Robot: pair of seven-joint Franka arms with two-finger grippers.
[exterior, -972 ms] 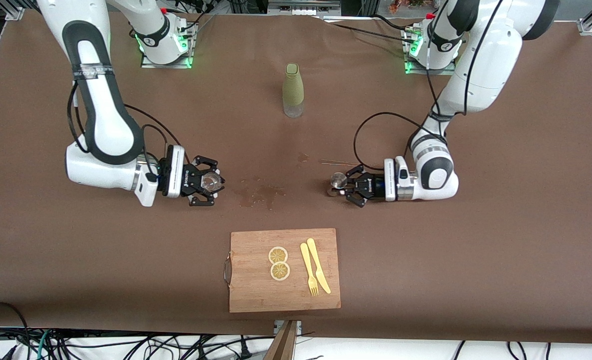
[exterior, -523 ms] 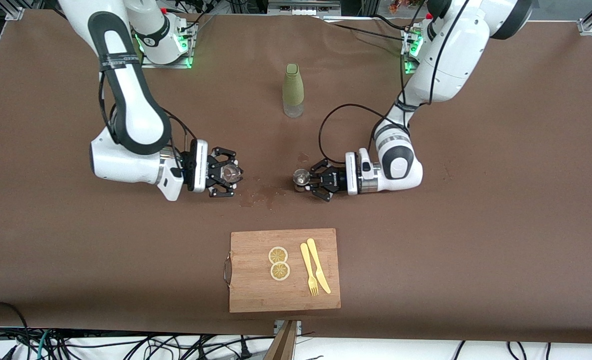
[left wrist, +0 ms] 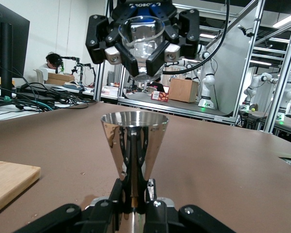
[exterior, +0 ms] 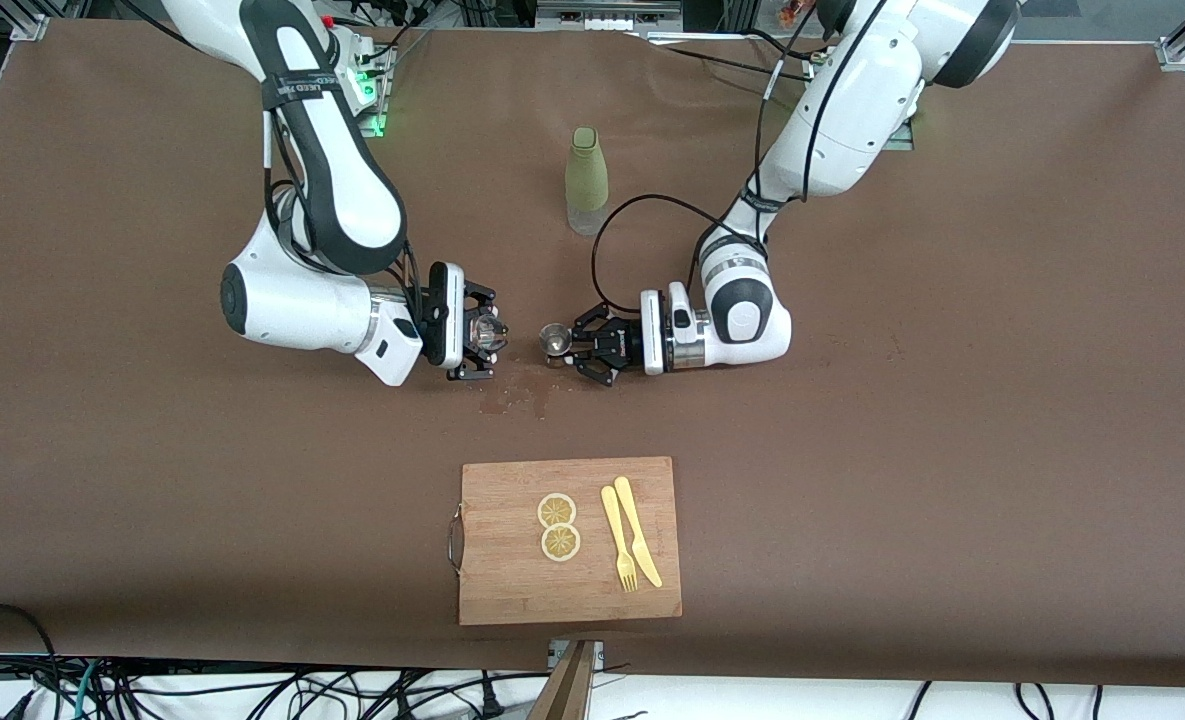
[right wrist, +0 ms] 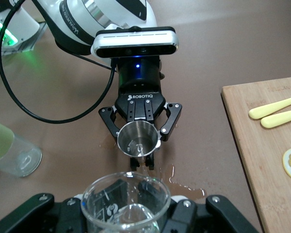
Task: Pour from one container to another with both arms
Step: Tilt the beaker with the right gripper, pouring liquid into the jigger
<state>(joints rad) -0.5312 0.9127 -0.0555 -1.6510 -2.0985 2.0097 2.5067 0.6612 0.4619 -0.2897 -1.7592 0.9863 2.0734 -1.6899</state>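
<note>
My left gripper (exterior: 564, 343) is shut on the stem of a shiny steel cone cup (exterior: 553, 340), held upright low over the middle of the table; the left wrist view shows that cup (left wrist: 134, 143) rising from the left gripper (left wrist: 134, 196). My right gripper (exterior: 482, 340) is shut on a clear glass beaker (exterior: 490, 329), facing the steel cup across a small gap. In the left wrist view the beaker (left wrist: 141, 46) hangs higher than the cup. The right wrist view shows the beaker (right wrist: 126, 206) in the right gripper (right wrist: 126, 216), with the steel cup (right wrist: 138, 140) just past it.
A wet patch (exterior: 522, 390) darkens the brown table under the two vessels. A green-sleeved bottle (exterior: 586, 180) stands nearer the arm bases. A wooden cutting board (exterior: 512, 570) with two lemon slices, a yellow fork and knife lies nearer the front camera.
Both arms have swung in from the table's ends toward the middle, bringing the beaker and the steel cup close together over the wet patch. Both grips are unchanged.
</note>
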